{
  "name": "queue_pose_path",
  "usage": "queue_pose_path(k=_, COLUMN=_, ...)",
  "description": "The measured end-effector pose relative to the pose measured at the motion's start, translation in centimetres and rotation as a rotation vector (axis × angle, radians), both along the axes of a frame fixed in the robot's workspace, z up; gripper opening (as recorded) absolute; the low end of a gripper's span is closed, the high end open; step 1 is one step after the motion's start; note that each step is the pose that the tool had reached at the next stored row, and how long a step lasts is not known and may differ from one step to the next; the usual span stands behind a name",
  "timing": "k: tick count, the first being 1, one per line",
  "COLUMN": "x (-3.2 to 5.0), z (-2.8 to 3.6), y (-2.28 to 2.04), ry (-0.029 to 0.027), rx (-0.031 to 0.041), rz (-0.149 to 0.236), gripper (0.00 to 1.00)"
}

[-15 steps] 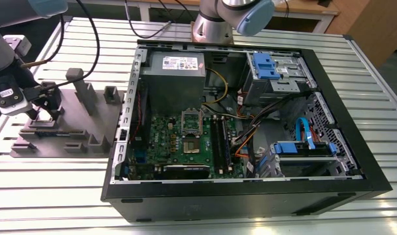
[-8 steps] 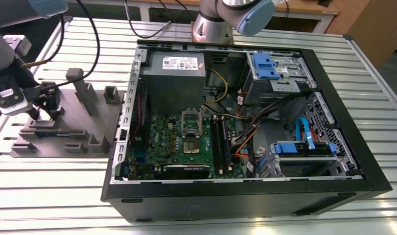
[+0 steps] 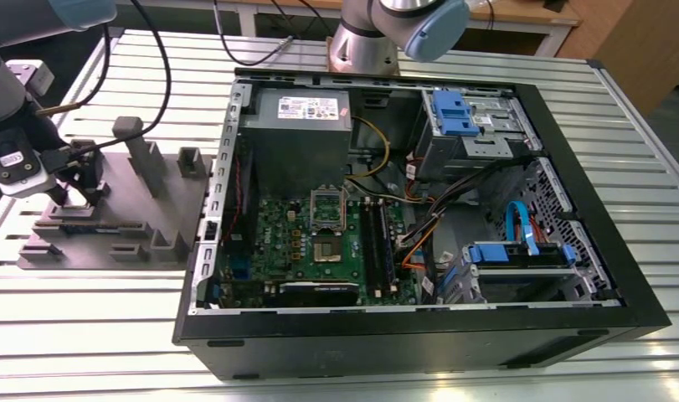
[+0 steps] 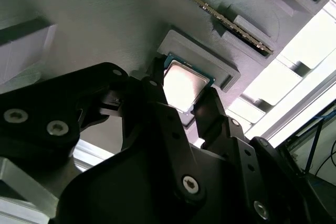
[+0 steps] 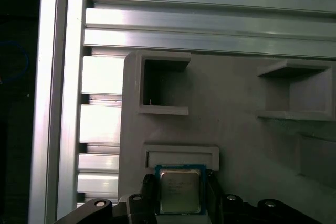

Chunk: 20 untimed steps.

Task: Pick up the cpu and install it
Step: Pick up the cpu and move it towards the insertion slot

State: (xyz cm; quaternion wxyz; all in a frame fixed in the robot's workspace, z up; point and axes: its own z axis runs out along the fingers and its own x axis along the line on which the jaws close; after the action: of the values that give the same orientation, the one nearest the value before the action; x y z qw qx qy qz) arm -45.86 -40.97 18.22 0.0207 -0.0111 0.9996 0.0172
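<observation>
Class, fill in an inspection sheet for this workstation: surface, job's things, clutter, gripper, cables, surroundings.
Surface: slatted aluminium table, carrying a grey fixture block and an open computer case.
Job's things: the cpu is at the fixture block, in a shallow recess; the motherboard lies inside the case.
Clutter: a memory stick in the fixture block.
Gripper: the gripper is low over the fixture block, its fingers against two opposite edges of the cpu.
Cables: orange wires and a blue cable inside the case.
Surroundings: arm base behind the case; wooden furniture.
</observation>
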Motion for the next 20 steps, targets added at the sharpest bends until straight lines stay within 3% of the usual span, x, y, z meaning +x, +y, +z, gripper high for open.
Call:
queue_pose_path(k=7, x=0.02, z=0.05, y=0.00, ry=0.0001, rx=-0.0001, rz=0.000, gripper=0.47)
queue_pose_path(k=15, x=0.01, z=1.02, y=0.00, ry=0.0001, rx=-0.0001, rz=0.000, gripper=0.47)
queue_pose_path(k=20, x=0.01, z=1.05, y=0.00, ry=-0.0001, rx=0.0001, rz=0.000, gripper=0.47)
